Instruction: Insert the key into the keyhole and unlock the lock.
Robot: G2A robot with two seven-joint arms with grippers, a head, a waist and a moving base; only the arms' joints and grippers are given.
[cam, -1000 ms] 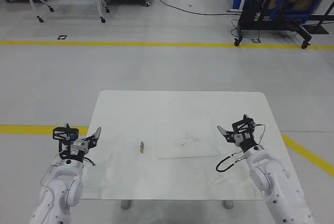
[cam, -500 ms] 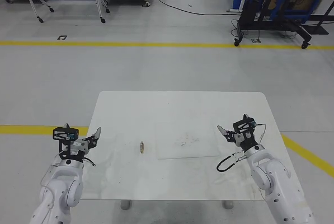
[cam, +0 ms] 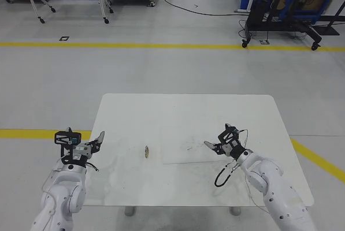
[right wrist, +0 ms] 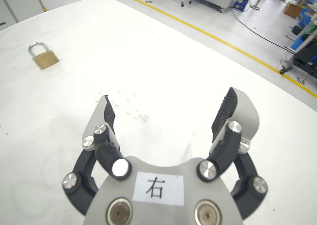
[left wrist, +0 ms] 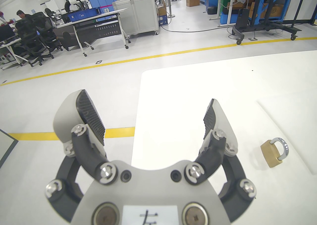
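Note:
A small brass padlock [cam: 146, 152] with a silver shackle lies on the white table [cam: 184, 110], left of the middle. It also appears in the left wrist view [left wrist: 272, 154] and the right wrist view [right wrist: 45, 59]. My left gripper [cam: 85, 138] [left wrist: 148, 109] hangs open at the table's left edge, one finger over the floor, and holds nothing. My right gripper [cam: 217, 137] [right wrist: 171, 109] is open above the table right of the middle, well apart from the padlock, with nothing between its fingers.
A thin white sheet [cam: 192, 150] with faint dark scuff marks lies flat on the table between the padlock and my right gripper. A black cable [cam: 224, 173] loops off the right arm above the table's near side. A black wheeled stand [cam: 282, 23] is far behind.
My right gripper has moved left across the table, from near the right side toward the middle and the padlock. The left arm and the padlock have stayed still.

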